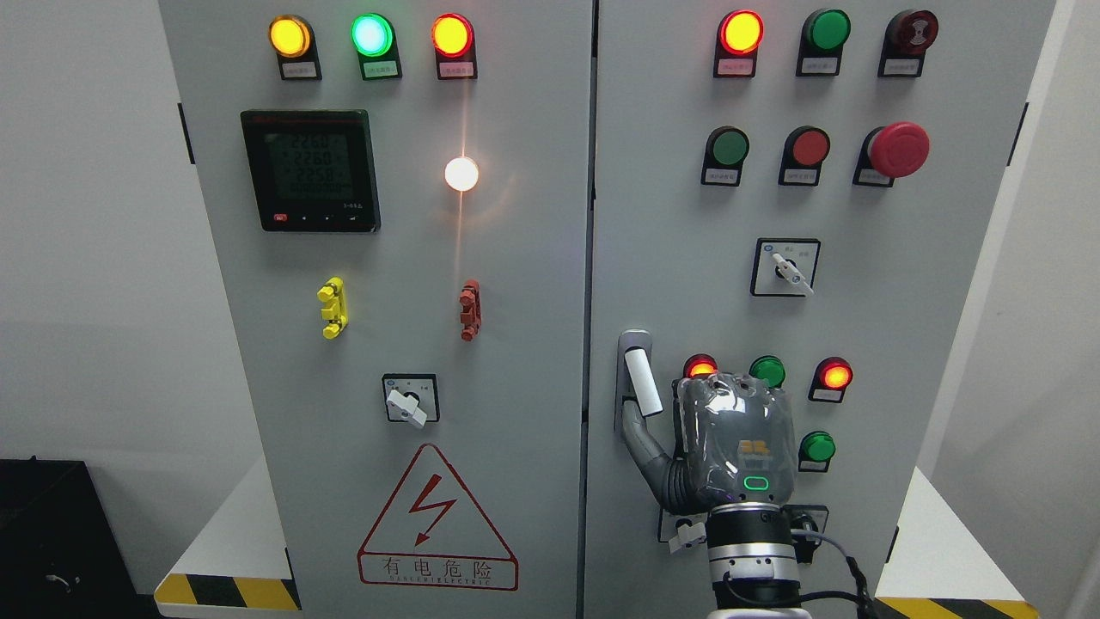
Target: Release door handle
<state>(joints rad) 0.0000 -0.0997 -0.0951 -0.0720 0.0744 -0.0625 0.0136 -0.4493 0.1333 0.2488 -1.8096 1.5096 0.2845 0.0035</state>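
Left cabinet door point(387, 344): meter display point(309, 169) upper left, three lit lamps above, white lamp point(461, 174) glowing, warning triangle point(436, 520) at bottom. Right cabinet door point(859, 284): door handle point(641, 378) at its left edge, white grip tilted out. Right hand point(730, 443) just right of handle, back toward camera; thumb point(646, 447) reaches up, touching handle's lower end. Other fingers hidden behind palm, cannot tell whether curled or spread. Red mushroom button point(898, 149) upper right.
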